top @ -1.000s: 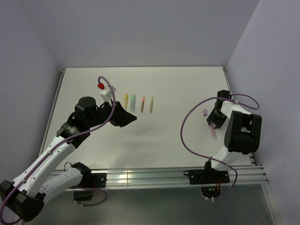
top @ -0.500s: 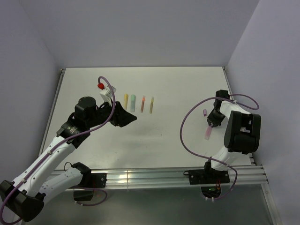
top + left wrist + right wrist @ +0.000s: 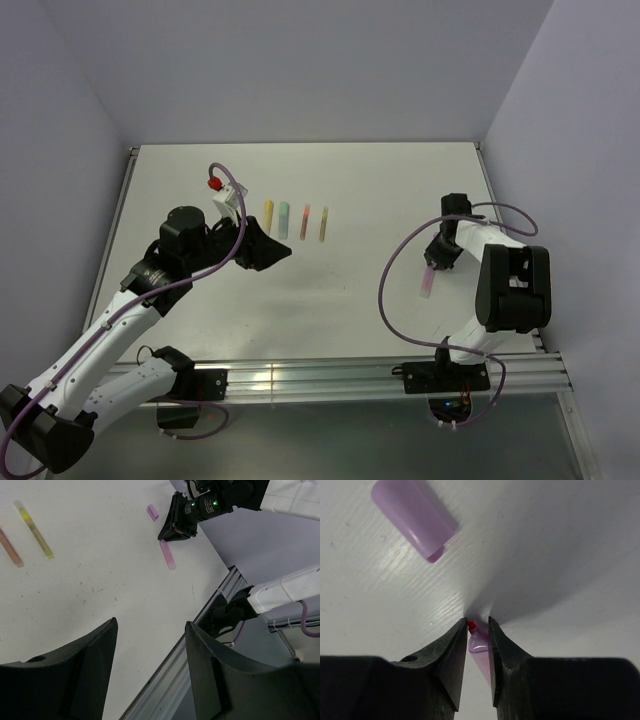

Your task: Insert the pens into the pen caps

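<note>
White counter [image 3: 380,180], two black-and-white arms. The right arm rises from its base at lower right of the top view, elbow folded back. Its wrist is bent down toward the counter at right of centre. The right gripper [image 3: 477,625] is slightly open, its fingers around the red-tipped end of a slim pale pink-lilac plastic pen [image 3: 479,642]. From the left wrist view this pen [image 3: 167,555] slants down-right away from the right gripper [image 3: 172,532]. Cannot tell whether its free end touches the counter. A short stubby purple plastic cap [image 3: 415,517] lies flat on the counter near the red tip, apart from it, toward upper left of the right wrist view.

The left arm runs diagonally from lower left up to centre-left of the top view. The left gripper [image 3: 275,252] points right and is spread with nothing between its fingers [image 3: 95,650], off the counter.

Just above it, a row of four slim plastic pens lies side by side: yellow [image 3: 268,212], mint-teal [image 3: 284,215], orange-red [image 3: 305,220], yellow-green [image 3: 324,222]. They are well apart from the right gripper.
</note>
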`<move>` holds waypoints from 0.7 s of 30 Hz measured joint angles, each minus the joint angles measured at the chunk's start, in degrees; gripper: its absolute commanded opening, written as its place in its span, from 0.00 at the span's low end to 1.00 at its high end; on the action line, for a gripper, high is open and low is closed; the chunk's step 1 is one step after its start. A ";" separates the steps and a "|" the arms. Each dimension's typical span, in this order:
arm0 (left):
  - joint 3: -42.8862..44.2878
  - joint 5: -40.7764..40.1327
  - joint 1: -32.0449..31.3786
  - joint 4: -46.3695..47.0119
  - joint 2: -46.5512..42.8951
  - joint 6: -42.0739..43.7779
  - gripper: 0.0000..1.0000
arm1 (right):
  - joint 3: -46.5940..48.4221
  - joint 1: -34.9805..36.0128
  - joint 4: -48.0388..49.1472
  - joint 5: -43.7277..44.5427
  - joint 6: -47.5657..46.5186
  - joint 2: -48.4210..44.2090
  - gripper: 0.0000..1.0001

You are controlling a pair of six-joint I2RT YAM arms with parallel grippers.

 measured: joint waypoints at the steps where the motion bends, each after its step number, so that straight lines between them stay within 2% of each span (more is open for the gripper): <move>1: 0.00 0.00 0.02 0.00 0.00 0.00 0.61 | -0.31 0.59 0.13 -0.33 0.66 -0.28 0.33; 8: 0.00 0.00 0.00 0.00 0.00 0.00 0.62 | -1.16 3.02 1.22 -0.52 3.17 -1.25 0.51; 21: 0.00 0.02 0.00 0.02 0.02 0.00 0.62 | -1.09 6.56 -2.45 1.33 1.77 -1.51 0.52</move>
